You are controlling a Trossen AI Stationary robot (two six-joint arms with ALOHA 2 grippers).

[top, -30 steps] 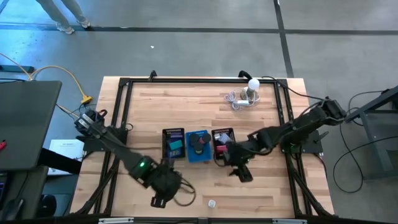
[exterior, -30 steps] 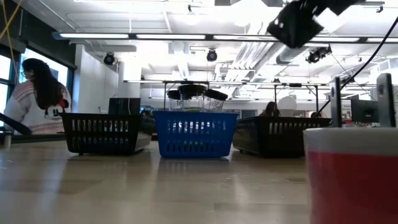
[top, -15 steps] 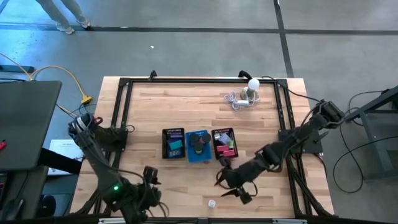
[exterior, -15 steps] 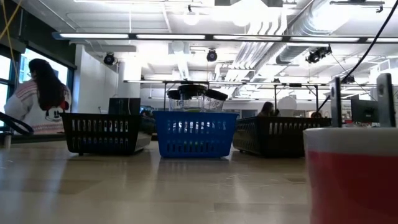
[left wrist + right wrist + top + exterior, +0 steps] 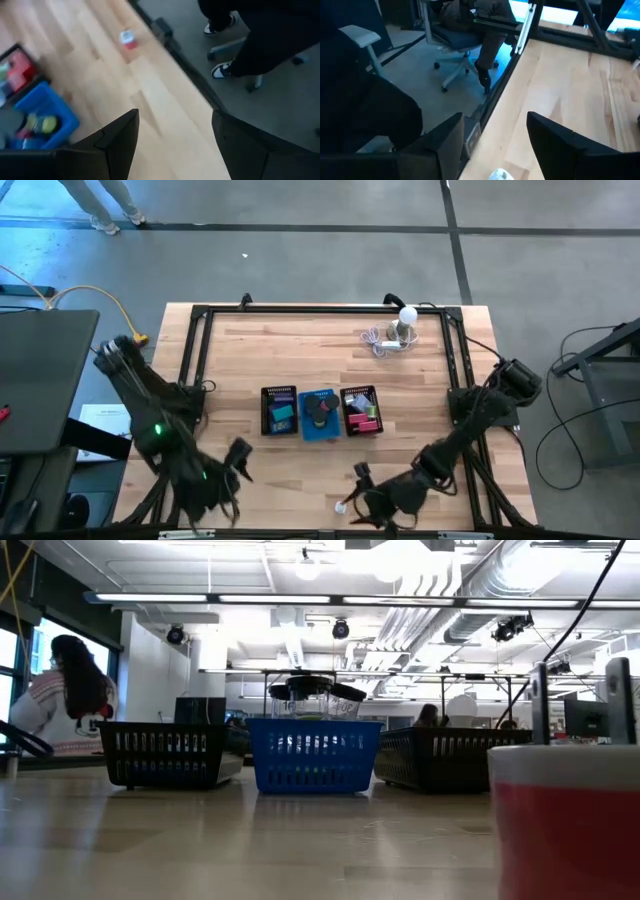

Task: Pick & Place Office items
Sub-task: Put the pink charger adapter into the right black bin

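Both arms pulled back to near desk [image 5: 300, 350] edge; left end effector [image 5: 172, 137] & right end effector [image 5: 492, 137] agape, empty. Items binned, task prob. finishing.

We see both dark arms drawn down toward the near edge of the table [image 5: 420, 380]. The left arm folds from its base at the left side and reaches to the near left corner, where the left hand [image 5: 238, 460] hangs over the boards with its fingers [image 5: 122, 135] spread and nothing between them. The right arm bends from its base at the right side and stretches low along the near edge toward the middle. The right hand [image 5: 358, 488] ends there, its two fingers [image 5: 447, 137] standing apart and empty above the wood.
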